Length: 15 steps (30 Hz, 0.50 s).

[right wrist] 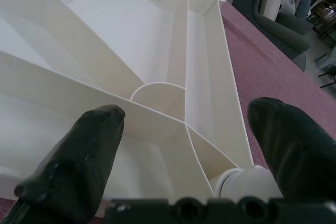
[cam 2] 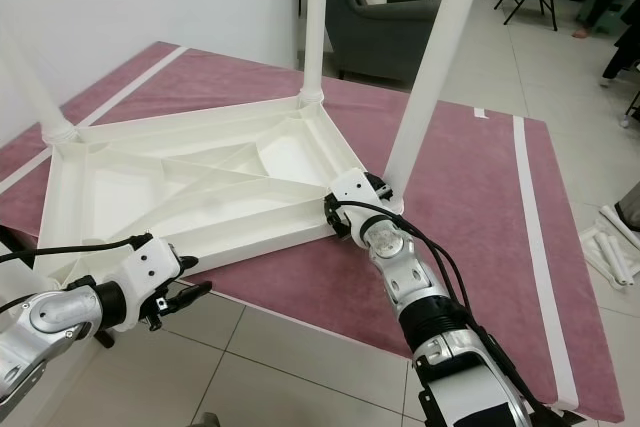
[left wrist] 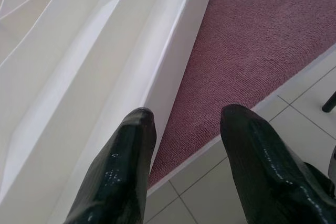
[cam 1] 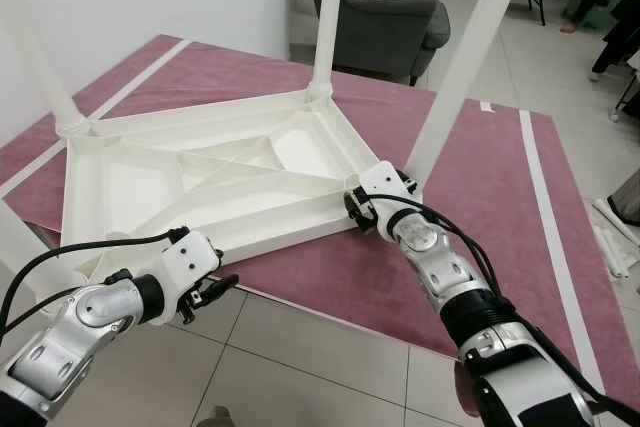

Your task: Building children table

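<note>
We see the upturned white table [cam 1: 200,182] lying on the red rug [cam 1: 480,207], our right gripper [right wrist: 184,145] spread wide around its corner leg [cam 1: 460,57], left gripper [left wrist: 184,145] open beside the rim, where a sideways nudge may, we judge, loosen that leg.

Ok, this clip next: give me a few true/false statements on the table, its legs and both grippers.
1. The table lies upside down on a maroon rug. True.
2. The right gripper is at the corner by a fitted leg. True.
3. The left gripper is shut on a loose leg. False: it is open at the table's edge, holding nothing.
4. The armchair is red. False: it is dark grey.
</note>
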Motion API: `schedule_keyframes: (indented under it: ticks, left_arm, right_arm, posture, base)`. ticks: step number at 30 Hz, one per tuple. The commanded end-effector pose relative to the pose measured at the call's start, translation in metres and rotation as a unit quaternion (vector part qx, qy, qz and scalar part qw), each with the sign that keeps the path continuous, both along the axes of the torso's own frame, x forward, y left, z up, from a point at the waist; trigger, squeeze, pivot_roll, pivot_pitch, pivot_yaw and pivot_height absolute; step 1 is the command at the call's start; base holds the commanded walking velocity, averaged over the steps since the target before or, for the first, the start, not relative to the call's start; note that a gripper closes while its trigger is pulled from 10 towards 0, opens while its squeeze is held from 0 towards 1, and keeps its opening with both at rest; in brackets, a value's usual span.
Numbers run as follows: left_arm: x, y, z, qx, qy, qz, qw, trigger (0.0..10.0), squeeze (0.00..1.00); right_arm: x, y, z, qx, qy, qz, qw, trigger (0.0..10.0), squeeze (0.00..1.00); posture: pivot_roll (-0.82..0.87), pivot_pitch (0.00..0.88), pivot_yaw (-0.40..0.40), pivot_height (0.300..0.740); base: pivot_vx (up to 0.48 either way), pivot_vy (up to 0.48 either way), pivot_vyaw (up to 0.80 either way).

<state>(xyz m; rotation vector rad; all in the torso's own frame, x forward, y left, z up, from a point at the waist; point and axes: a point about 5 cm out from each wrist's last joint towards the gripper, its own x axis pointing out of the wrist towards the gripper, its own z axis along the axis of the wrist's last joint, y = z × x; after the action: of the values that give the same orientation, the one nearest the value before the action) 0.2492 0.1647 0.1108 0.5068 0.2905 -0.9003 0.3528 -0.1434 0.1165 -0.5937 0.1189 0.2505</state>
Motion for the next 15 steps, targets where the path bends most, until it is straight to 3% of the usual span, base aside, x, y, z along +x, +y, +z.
schedule_keyframes:
  ticks: [1, 4, 6, 10, 15]
  left_arm:
    - [0.011, 0.024, -0.008, 0.045, 0.01, 0.083, 0.995, 10.0, 0.0]
    - [0.015, 0.023, -0.007, 0.044, 0.003, 0.084, 0.995, 10.0, 0.0]
    - [0.026, 0.018, 0.0, 0.03, -0.019, 0.096, 0.995, 10.0, 0.0]
    - [0.035, 0.014, 0.007, 0.011, -0.033, 0.105, 0.994, 10.0, 0.0]
    - [0.054, 0.009, 0.039, -0.033, -0.077, 0.107, 0.991, 10.0, 0.0]
  right_arm:
    - [-0.012, -0.062, -0.023, -0.018, 0.052, -0.126, 0.991, 10.0, 0.0]
    - [-0.015, -0.07, -0.023, -0.01, 0.053, -0.143, 0.988, 10.0, 0.0]
    - [-0.022, -0.085, -0.023, -0.003, 0.053, -0.176, 0.983, 10.0, 0.0]
    - [-0.027, -0.093, -0.023, 0.0, 0.053, -0.193, 0.98, 10.0, 0.0]
    - [-0.045, -0.109, -0.025, 0.001, 0.054, -0.216, 0.975, 10.0, 0.0]
  posture:
    - [0.13, 0.0, -0.012, 0.74]
    - [0.13, 0.0, -0.012, 0.74]
    - [0.12, 0.0, -0.008, 0.74]
    - [0.12, 0.0, -0.007, 0.74]
    - [0.11, 0.0, 0.004, 0.74]
  base:
    - [0.0, 0.0, 0.0]
    - [0.0, 0.0, 0.0]
    - [0.0, 0.0, 0.0]
    - [0.0, 0.0, 0.0]
    - [0.0, 0.0, 0.0]
